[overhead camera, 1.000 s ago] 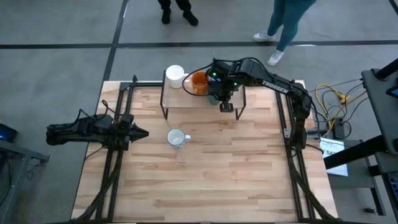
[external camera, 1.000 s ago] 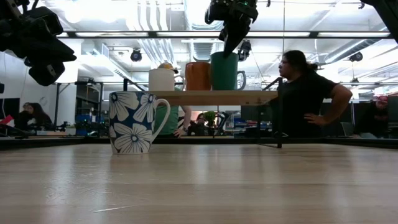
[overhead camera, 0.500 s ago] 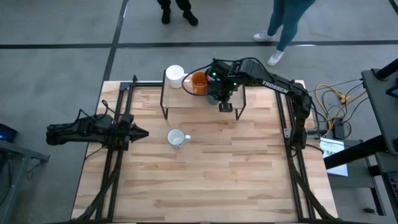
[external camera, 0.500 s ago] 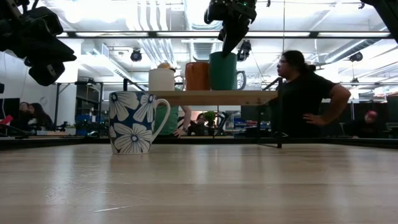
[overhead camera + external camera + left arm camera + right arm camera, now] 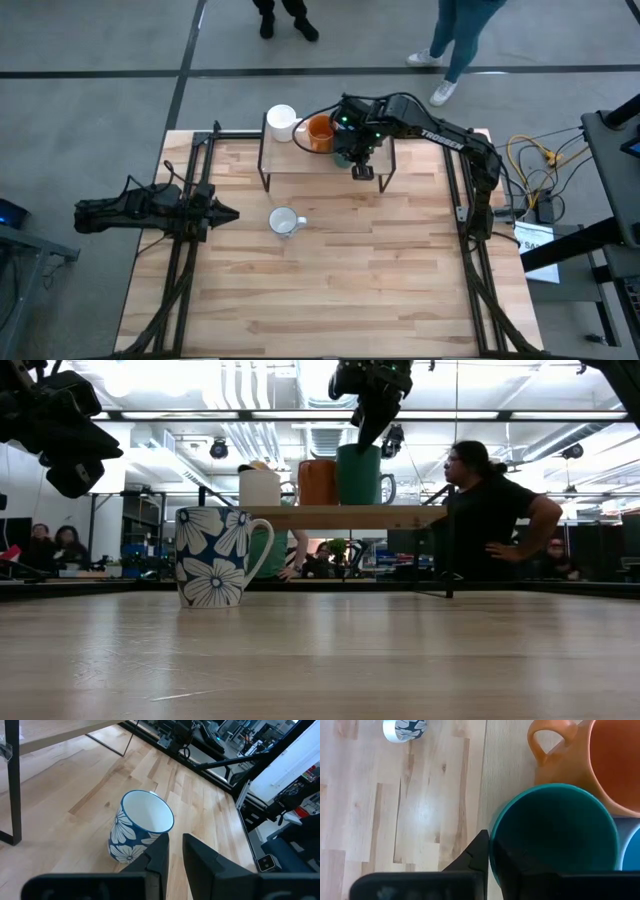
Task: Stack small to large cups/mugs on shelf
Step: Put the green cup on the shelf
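Observation:
The shelf [image 5: 300, 162] stands at the table's far middle. A white mug [image 5: 281, 121], an orange mug [image 5: 320, 131] and a dark green cup [image 5: 358, 474] stand in a row on its top; the cup also shows in the right wrist view [image 5: 555, 835]. A bit of a light blue mug [image 5: 629, 849] shows beside the green cup. My right gripper [image 5: 366, 440] is over the shelf, shut on the green cup. A white mug with a dark flower pattern [image 5: 285, 221] stands on the table. My left gripper [image 5: 232, 213] hangs shut to its left, above the table. The clear glass is out of view. My right gripper holds the dark green cup by its rim [image 5: 492, 837], on the side toward the table's near edge. One finger is inside the cup and one outside. The fingers come from above, pointing down. The cup is upright, its base on the shelf top.
The orange mug stands close against the green cup on its left. The shelf's black legs [image 5: 385, 175] reach down to the table. People stand and sit in the room beyond the far edge [image 5: 490, 510]. Bare wood lies right of the patterned mug.

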Robot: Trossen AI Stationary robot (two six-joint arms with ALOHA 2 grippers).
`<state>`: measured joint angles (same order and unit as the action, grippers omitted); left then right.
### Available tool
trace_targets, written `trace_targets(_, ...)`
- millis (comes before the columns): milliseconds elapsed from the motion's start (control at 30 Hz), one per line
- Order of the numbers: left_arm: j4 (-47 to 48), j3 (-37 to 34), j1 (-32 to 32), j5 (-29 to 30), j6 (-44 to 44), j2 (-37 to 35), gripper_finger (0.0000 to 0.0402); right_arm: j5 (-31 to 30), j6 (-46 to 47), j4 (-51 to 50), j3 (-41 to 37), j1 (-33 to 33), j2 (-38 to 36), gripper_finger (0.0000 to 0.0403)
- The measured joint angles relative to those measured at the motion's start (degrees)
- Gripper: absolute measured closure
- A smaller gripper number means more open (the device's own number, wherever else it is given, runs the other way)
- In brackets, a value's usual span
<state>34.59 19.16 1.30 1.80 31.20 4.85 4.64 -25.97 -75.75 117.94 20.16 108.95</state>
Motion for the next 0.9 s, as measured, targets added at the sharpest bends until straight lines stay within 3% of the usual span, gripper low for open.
trace_targets(267, 0.0, 0.0, 0.0, 0.0, 0.0, 0.0, 0.0362, -0.2, 0.0, 0.2, -0.1, 0.0, 0.0, 0.0355)
trace_targets(900, 0.0, 0.0, 0.0, 0.0, 0.0, 0.0, 0.0362, -0.2, -0.1, 1.5, 0.0, 0.0, -0.3, 0.0338)
